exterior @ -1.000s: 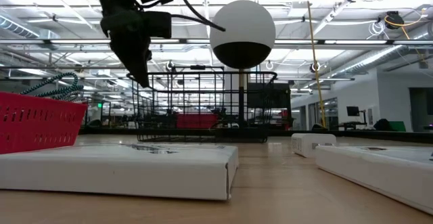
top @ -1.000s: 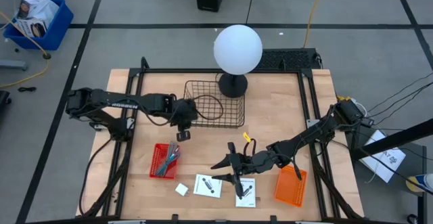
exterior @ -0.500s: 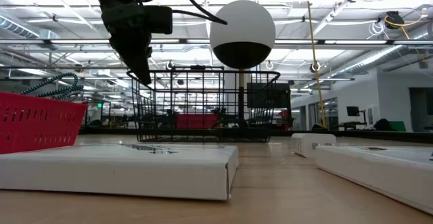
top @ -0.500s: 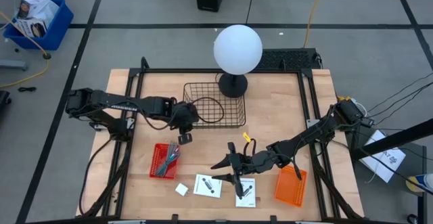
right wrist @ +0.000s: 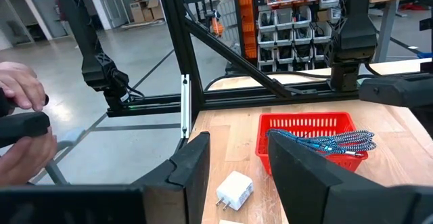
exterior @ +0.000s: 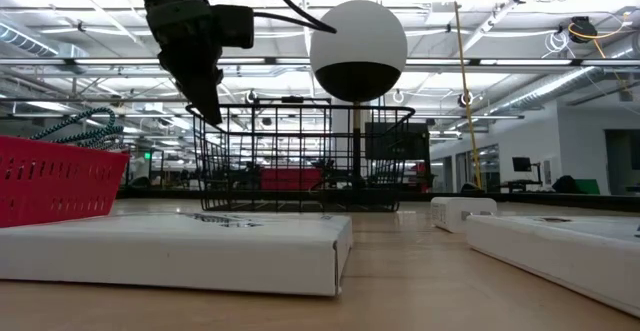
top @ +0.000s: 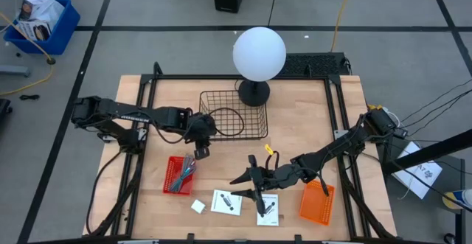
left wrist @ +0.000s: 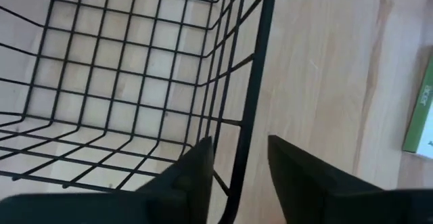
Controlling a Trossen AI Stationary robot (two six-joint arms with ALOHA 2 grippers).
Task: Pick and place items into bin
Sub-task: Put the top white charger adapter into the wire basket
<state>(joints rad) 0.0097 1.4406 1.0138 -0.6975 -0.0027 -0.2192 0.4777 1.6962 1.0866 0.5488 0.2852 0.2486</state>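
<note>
A black wire basket (top: 232, 113) stands at the table's far middle. My left gripper (top: 199, 151) hangs at its near left corner, open and pointing steeply down, with the top rim wire between its fingers. My right gripper (top: 247, 179) is open and level above the table's near middle, with nothing between its fingers (right wrist: 193, 166). Below it lie two white flat boxes (top: 227, 201) (top: 268, 208). A small white block (top: 198, 206) lies left of them. A red basket (top: 179, 174) holds a blue braided cable (right wrist: 331, 141). My left gripper's fingers (left wrist: 196, 166) stand on either side of the wire basket's top rim wire, coming from above and slanting down. The wire runs close to one finger; I cannot tell whether it touches.
A lamp with a white globe (top: 259, 54) stands behind the wire basket. An orange basket (top: 317, 202) sits at the near right, and a small yellow thing (top: 269, 150) hangs on my right gripper's cable. A person's hands show beyond the table's near edge.
The black wire basket has slid a little toward the table's near left; it shows wider in the low view than a second ago. My right gripper has kept still.
</note>
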